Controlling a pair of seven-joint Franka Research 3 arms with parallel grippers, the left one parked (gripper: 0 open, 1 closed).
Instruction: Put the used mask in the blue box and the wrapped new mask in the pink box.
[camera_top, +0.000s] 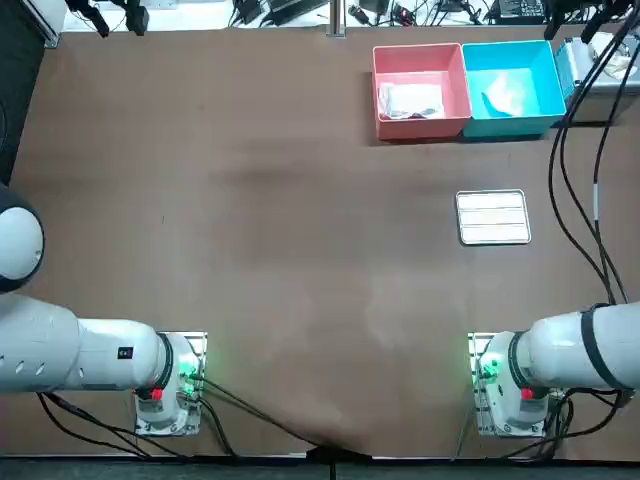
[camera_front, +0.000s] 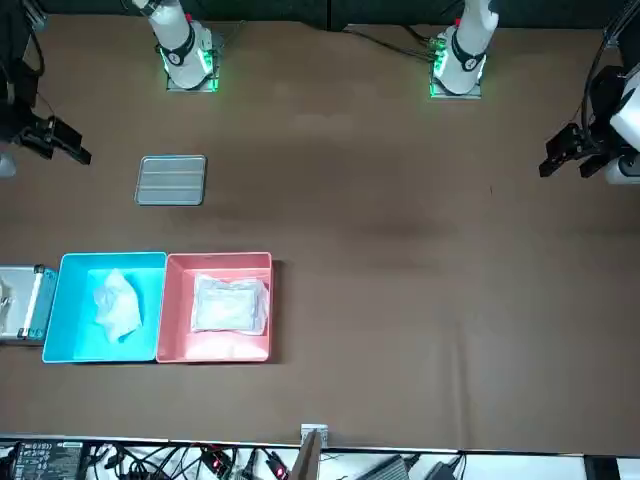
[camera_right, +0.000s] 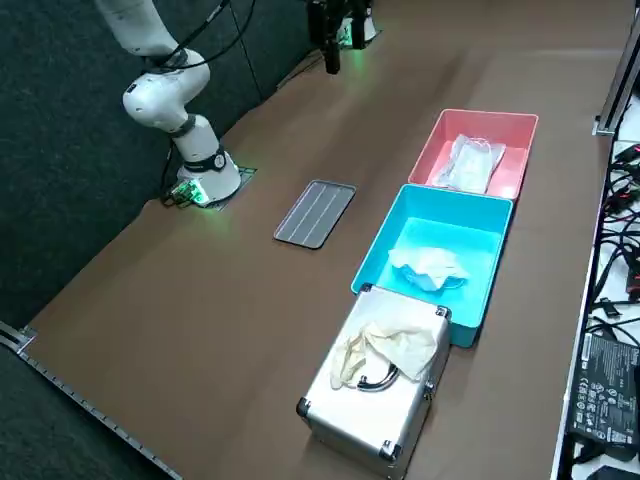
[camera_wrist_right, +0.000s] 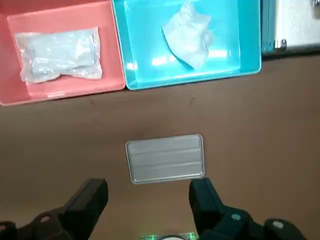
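Crumpled white used mask (camera_wrist_right: 187, 32) lies in the blue plastic box (camera_wrist_right: 245, 70) and the film-wrapped new mask (camera_wrist_right: 59, 54) in the pink plastic box (camera_wrist_right: 65, 95), both just beyond the grey ribbed plate (camera_wrist_right: 165, 157). Right gripper (camera_wrist_right: 147, 191) hovers near that plate, jaws apart, empty. Both masks judged light and limp, the film slippery; pinch mid-body.

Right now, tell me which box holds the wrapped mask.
The pink box, holding the wrapped mask; the blue box beside it holds a loose crumpled mask. The right gripper hangs open near the metal tray.
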